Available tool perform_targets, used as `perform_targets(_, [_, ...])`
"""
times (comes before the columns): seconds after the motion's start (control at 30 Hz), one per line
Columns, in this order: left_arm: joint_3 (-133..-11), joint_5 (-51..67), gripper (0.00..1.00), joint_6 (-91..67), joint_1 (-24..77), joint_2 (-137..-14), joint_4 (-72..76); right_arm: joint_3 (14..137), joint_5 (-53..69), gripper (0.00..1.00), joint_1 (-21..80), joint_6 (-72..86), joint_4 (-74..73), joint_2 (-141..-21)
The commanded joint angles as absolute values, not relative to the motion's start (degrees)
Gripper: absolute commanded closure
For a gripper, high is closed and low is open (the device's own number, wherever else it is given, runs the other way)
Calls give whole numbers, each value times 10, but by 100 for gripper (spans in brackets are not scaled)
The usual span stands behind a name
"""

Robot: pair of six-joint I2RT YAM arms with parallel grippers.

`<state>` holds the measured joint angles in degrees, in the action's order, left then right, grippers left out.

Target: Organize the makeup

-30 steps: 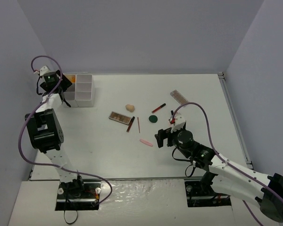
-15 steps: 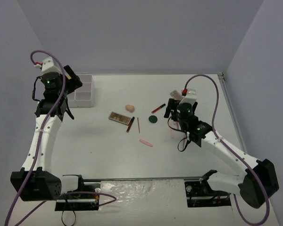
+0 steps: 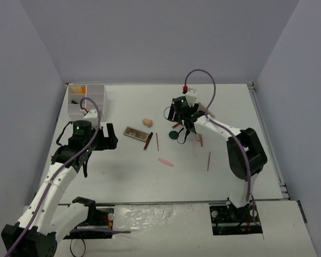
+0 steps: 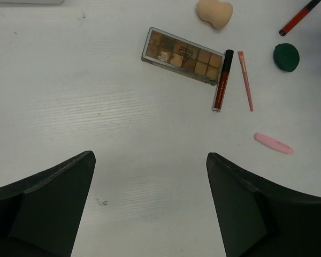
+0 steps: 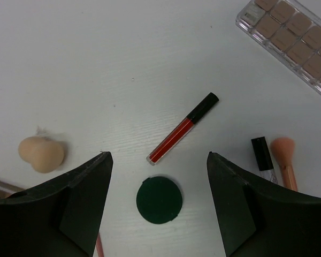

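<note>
While the left gripper [image 4: 150,158] hangs over bare table [image 3: 128,176] with its jaws spread wide and nothing between them, the right gripper [image 5: 159,156] sits above the middle of the scattered makeup, its jaws likewise apart and gripping nothing. Ahead of the left gripper lies a brown eyeshadow palette [image 4: 183,56], set at a slant, with a beige sponge [image 4: 214,12] beyond its right end and clear of it. A dark-red tube [image 4: 222,80] lies just beside that same end of the palette, and a thin pink-red stick [image 4: 246,80] lies just to the right of the tube, the two spreading apart toward their near ends. A short pink stick [image 4: 273,143] rests alone nearer the left gripper. In the right wrist view a red lip gloss [image 5: 182,128] with a black cap lies diagonally just ahead of the gap between the fingers, and the dark-green compact [image 5: 159,199] lies in that gap, near the gloss's clear end but not touching it. A second palette [image 5: 289,40] sits further off to the upper right, and a peach-tipped brush [image 5: 283,155] lies beside the right finger, next to a small black-capped item whose kind cannot be told. A thin red pencil [image 3: 208,160] lies apart toward the near right. At the far left corner stands the white box [image 3: 98,91], with something orange [image 3: 78,88] in its far-left compartment.
</note>
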<state>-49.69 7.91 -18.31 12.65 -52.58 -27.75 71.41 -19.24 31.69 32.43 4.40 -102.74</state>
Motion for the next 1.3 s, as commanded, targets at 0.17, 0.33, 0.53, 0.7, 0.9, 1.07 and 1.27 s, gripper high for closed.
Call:
perform_targets(0.17, [-513,34,17,-155,126,-461,-268,825,-278,41,354,398,3,-1167])
perform_targets(0.33, [-512,35,17,-156,126,-449,-270,821,-309,47,355,425,2,-1202])
perform_targets(0.53, [-513,40,17,-157,126,-453,-271,809,-313,56,352,446,2,-1221])
perform_targets(0.7, [-512,42,17,-158,126,-455,-269,817,-316,82,347,442,2,-1235])
perform_targets(0.9, [-513,43,17,-156,125,-462,-267,836,-310,100,345,402,19,-1228])
perform_targets(1.07, [-516,41,17,-159,125,-448,-248,777,-268,100,384,284,133,-1136])
perform_targets(1.27, [-560,143,14,-222,126,-458,-210,613,-126,100,469,111,320,-923])
